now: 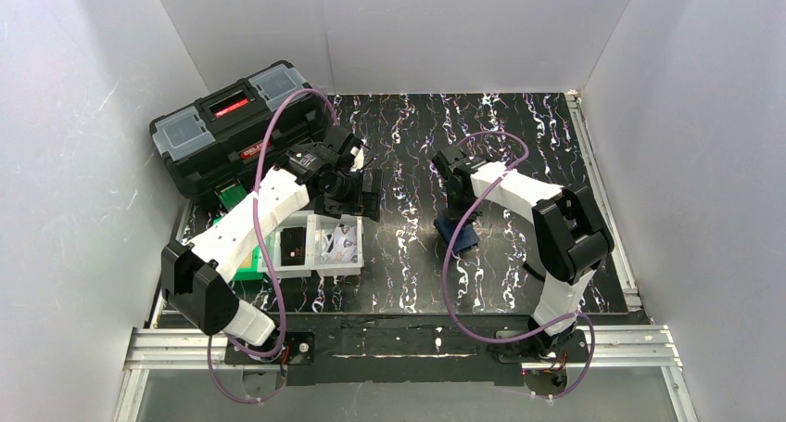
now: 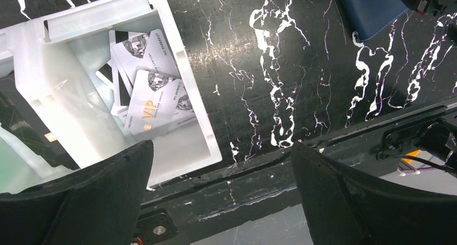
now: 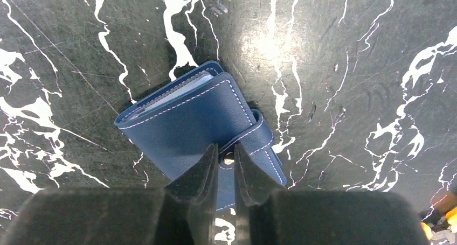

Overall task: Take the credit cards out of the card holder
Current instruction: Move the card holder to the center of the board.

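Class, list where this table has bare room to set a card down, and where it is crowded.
Free: the strip of table between the white bin and the card holder; the far stretch behind the right arm. Crowded: the left side, with toolbox, bin and left arm.

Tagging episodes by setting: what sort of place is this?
Likely a lab robot test cell, not a home or shop: plain white panel walls box in a black marbled tabletop, and an aluminium rail frame runs along its near edge.
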Action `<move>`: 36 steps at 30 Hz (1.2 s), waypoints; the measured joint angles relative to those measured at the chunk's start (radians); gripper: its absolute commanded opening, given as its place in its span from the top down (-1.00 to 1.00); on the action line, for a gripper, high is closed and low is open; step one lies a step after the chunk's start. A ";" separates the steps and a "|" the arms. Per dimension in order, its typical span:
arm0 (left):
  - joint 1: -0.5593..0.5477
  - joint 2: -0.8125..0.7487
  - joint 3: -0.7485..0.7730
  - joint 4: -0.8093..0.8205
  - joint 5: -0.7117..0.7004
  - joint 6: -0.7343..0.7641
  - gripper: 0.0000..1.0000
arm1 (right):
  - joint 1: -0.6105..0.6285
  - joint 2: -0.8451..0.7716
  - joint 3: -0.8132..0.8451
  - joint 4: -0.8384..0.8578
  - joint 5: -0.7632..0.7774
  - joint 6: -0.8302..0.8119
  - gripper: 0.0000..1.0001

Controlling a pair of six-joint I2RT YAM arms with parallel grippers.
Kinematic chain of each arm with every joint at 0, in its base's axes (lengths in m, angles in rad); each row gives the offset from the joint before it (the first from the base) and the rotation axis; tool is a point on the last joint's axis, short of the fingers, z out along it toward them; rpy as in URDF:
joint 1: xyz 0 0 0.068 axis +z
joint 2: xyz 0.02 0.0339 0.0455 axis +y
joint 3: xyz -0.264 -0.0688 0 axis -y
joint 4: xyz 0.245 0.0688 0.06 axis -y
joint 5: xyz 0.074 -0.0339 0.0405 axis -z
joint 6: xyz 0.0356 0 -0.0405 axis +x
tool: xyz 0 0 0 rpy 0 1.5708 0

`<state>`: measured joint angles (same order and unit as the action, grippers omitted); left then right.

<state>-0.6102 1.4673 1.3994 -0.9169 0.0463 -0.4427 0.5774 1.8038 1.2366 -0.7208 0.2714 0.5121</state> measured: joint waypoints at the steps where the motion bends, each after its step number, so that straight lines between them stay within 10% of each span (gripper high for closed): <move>1: 0.000 0.004 0.000 0.000 0.000 -0.001 -0.99 | 0.001 0.000 0.000 -0.001 0.003 0.003 0.75; 15: 0.000 0.020 -0.070 0.109 0.156 -0.061 -0.99 | -0.008 -0.040 -0.045 0.044 -0.301 0.108 0.97; 36: -0.122 0.209 -0.120 0.284 0.211 -0.229 -0.20 | -0.058 -0.243 -0.326 0.326 -0.630 0.350 0.97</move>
<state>-0.7322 1.6760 1.2793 -0.6327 0.2577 -0.6712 0.5198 1.5612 0.9104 -0.3946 -0.3584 0.8619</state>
